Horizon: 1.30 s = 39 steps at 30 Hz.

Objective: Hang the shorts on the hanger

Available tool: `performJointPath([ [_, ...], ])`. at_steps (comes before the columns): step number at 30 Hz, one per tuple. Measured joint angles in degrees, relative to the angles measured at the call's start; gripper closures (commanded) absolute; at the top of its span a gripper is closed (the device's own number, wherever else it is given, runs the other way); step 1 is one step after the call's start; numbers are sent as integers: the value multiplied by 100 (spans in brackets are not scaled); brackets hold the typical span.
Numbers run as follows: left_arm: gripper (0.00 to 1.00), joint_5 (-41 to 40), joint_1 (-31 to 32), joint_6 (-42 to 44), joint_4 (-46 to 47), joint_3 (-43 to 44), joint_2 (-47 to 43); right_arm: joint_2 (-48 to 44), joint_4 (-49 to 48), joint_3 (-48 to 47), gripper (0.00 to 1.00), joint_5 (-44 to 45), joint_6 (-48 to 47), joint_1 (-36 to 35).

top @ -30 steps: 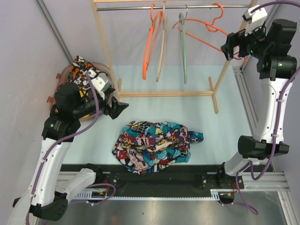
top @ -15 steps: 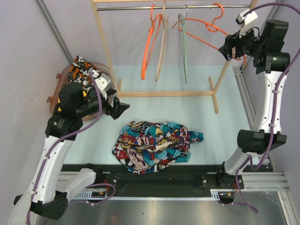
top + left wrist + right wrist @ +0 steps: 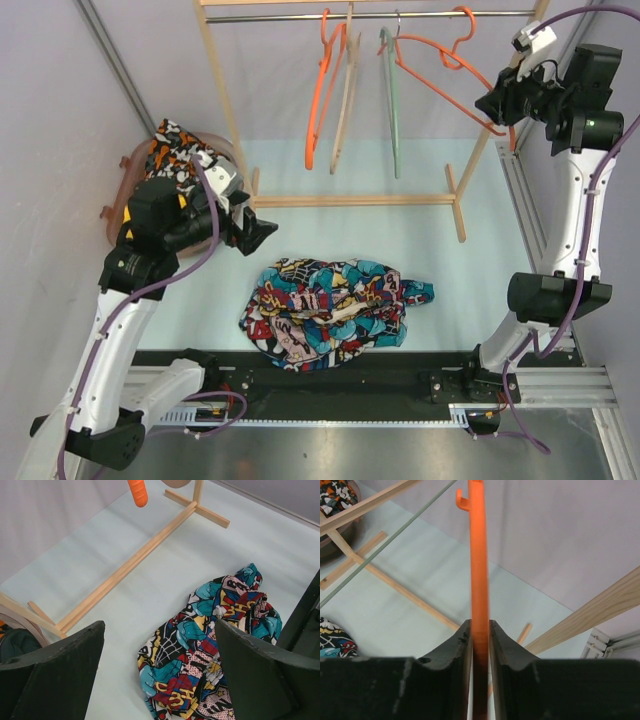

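Observation:
The comic-print shorts (image 3: pixel 335 312) lie crumpled on the table near the front edge, also seen in the left wrist view (image 3: pixel 215 645). The thin orange hanger (image 3: pixel 470 20) hangs by its hook at the right end of the rail. High at the right, my right gripper (image 3: pixel 497 103) is shut on the hanger's lower corner. In the right wrist view the orange rod (image 3: pixel 478 555) runs straight up from between the pressed jaws of that gripper (image 3: pixel 480 627). My left gripper (image 3: pixel 262 232) hovers open, left of the shorts, and the left wrist view shows its jaws (image 3: pixel 159 624) wide apart and holding nothing.
A wooden rack (image 3: pixel 350 200) spans the back, carrying a thicker orange hanger (image 3: pixel 322 90), a wooden one (image 3: pixel 345 100) and a pale green one (image 3: pixel 391 100). A basket (image 3: pixel 115 200) at the left holds an orange-black-white garment (image 3: pixel 175 145). The rack's base bar (image 3: pixel 130 565) lies beyond the shorts.
My right gripper has closed from wide open onto the hanger's rod and shifted slightly left. The left arm has barely moved and stays open.

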State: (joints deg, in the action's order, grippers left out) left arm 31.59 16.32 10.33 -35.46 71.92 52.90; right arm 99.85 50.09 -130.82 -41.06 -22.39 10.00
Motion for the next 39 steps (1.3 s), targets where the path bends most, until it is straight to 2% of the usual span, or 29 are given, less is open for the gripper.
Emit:
performJointPath([
  [1,5,0,0,0,0,0,-9,0,0,0,86,-4,-2,2],
  [3,5,0,0,0,9,0,-22,0,2,-2,100,-22,20,26],
  [12,5,2,0,0,35,-61,11,-168,-13,94,100,46,94,109],
  [19,5,4,0,2,35,-61,136,-1034,-1108,1401,100,365,442,111],
  [26,5,4,0,4,35,-61,214,-1292,-1910,2109,100,483,584,116],
  [31,4,2,0,-2,48,-63,245,-1644,-2306,2605,100,507,581,149],
  [39,1,-44,0,-223,232,-197,251,-2734,-2811,3462,100,507,538,177],
])
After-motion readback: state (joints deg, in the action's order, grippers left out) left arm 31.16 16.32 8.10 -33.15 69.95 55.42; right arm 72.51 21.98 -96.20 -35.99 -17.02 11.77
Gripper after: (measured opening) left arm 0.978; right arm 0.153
